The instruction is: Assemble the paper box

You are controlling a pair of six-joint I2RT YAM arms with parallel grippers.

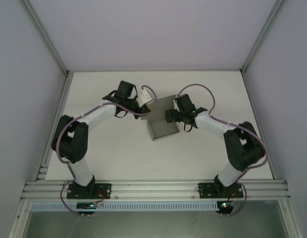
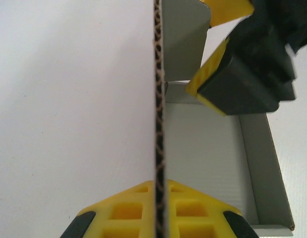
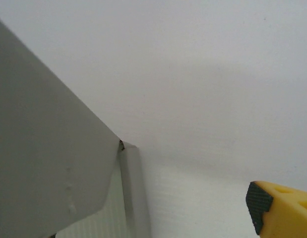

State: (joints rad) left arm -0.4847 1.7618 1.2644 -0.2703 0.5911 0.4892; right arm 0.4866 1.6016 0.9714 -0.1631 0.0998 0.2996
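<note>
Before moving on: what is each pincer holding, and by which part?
The left pincer clamps the paper box by its raised lid; right pincer open, empty.

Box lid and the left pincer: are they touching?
Touching. The left wrist view shows the box lid running edge-on down between the left pincer's yellow fingers, pinched with no gap.

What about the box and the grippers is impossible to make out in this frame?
- Top external: far edge of the paper box, under the left gripper and right gripper; flap folds too small to read.
- Left wrist: left fingers cut off by the bottom edge; clamped lid seen edge-on, faces hidden.
- Right wrist: one finger shows; the second is past the frame or behind the grey flap.
</note>
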